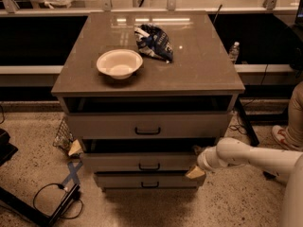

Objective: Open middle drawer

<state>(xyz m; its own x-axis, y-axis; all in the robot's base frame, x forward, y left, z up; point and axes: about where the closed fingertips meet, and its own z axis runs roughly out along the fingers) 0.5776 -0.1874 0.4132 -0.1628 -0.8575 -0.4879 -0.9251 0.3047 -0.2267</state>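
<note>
Cabinet (94, 126) of three drawers under a worktop (203, 74) holding a bowl (119, 63) and a bag (154, 41). The middle drawer (113, 162) sits slightly out, with a small dark handle (149, 166) at its centre. The gripper (195, 172) is at the drawer's right end; it is wide open. The drawer looks rigid and probably slides with some drag, and the handle offers the surest hold.

speckled floor (28, 145), black cable (45, 191) lower left, rail (265, 9) behind
</note>
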